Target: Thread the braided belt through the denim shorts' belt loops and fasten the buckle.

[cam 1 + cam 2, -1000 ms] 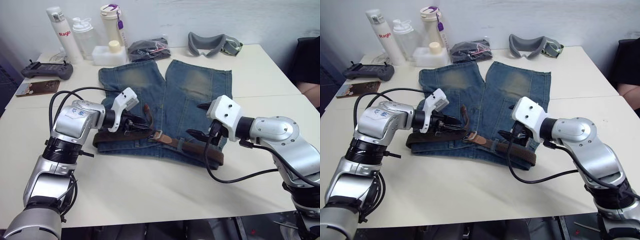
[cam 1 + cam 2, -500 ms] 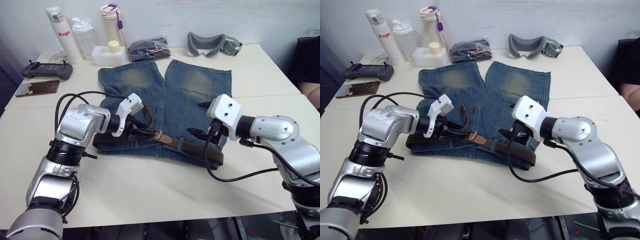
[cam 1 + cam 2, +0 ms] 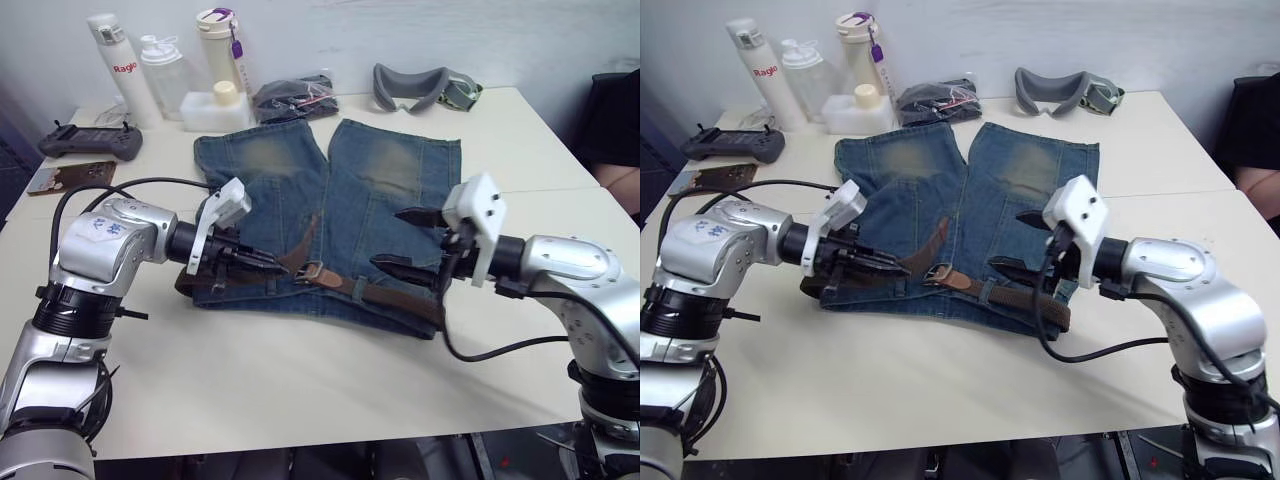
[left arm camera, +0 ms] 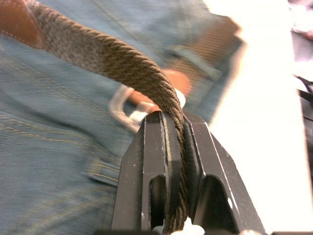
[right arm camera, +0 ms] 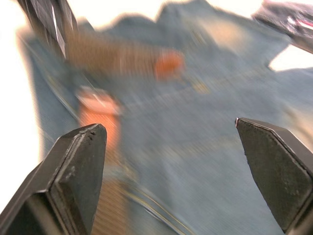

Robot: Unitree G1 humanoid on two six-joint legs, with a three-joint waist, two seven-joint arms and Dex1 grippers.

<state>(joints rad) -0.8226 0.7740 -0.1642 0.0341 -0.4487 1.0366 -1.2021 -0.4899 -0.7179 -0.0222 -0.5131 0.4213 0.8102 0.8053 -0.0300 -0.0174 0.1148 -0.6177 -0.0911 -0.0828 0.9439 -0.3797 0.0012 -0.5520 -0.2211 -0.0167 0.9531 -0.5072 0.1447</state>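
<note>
The denim shorts (image 3: pixel 385 170) lie flat on the table, waistband toward me. The braided belt (image 3: pixel 395 297) runs along the waistband under a belt loop (image 4: pixel 198 56). Its silvery buckle (image 3: pixel 310 272) with brown leather trim sits near the middle. My left gripper (image 3: pixel 268 262) is shut on the belt's free end (image 4: pixel 112 58), just left of the buckle, and the strap rises from the fingers to its reddish leather tip (image 3: pixel 308 232). My right gripper (image 3: pixel 405 240) hovers open over the right half of the waistband, holding nothing.
Three bottles (image 3: pixel 120 70) and a white container (image 3: pixel 215 108) stand at the back left. A black bundle (image 3: pixel 295 97) and grey goggles (image 3: pixel 425 85) lie behind the shorts. A controller (image 3: pixel 85 143) and a brown card (image 3: pixel 60 178) lie far left.
My left gripper has shut on the belt's free end and drawn back to the left, lifting the strap slightly. My right gripper has shifted a little to the right, still open.
</note>
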